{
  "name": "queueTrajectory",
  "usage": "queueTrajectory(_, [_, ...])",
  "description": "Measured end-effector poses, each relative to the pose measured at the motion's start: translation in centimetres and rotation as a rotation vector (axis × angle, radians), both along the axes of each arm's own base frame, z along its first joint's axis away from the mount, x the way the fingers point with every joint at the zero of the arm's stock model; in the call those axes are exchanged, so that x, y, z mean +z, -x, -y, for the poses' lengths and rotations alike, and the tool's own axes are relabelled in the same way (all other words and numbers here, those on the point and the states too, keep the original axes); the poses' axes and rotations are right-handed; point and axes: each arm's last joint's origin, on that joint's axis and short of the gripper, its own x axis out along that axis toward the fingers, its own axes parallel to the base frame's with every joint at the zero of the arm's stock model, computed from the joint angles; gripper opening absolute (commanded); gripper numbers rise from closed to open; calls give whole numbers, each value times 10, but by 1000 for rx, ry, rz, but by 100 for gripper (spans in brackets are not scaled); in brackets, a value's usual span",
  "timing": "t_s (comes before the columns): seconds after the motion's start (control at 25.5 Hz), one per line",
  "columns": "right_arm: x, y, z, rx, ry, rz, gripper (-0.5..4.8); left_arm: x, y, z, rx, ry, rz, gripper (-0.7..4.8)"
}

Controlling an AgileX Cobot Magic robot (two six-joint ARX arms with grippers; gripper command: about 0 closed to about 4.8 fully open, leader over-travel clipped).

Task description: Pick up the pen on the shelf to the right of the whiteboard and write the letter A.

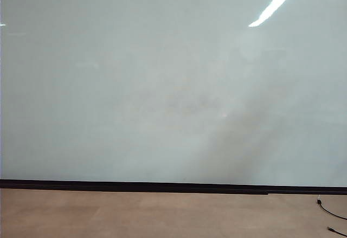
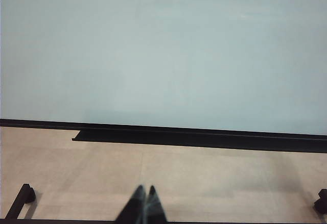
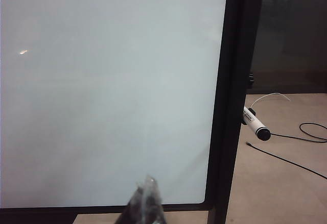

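Note:
The whiteboard [image 1: 162,86] fills the exterior view as a glossy pale grey sheet with a black strip along its lower edge; no writing shows on it. It also shows in the left wrist view [image 2: 163,50] and in the right wrist view [image 3: 107,86]. The pen [image 3: 255,124], white-barrelled with a dark tip, sticks out from the board's black right frame [image 3: 232,96]. My right gripper [image 3: 147,187] is shut and empty, well short of the pen. My left gripper [image 2: 145,190] is shut and empty above the tan floor. Neither gripper shows in the exterior view.
Thin black cables [image 3: 301,134] and a white wire [image 3: 268,97] lie on the tan floor beside the pen. A cable end [image 1: 329,212] shows at the floor's right. Dark base parts [image 2: 23,196] stand on the floor near the left gripper.

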Motion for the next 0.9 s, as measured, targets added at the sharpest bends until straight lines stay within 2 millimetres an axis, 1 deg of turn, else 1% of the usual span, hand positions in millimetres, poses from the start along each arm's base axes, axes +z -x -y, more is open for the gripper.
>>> queueTrajectory(0.71, [0, 0, 0, -1, 0, 0, -9, 0, 0, 0, 0, 0, 0, -4])
queueTrajectory(0.82, [-4, 0, 2, -78, 10, -45, -9, 0, 0, 0, 0, 0, 0, -5])
queueTrajectory(0.86, [-11, 1, 6, -196, 16, -112, -9, 0, 0, 0, 0, 0, 0, -4])
queueTrajectory(0.9, [-13, 1, 7, -243, 20, -138, -9, 0, 0, 0, 0, 0, 0, -4])
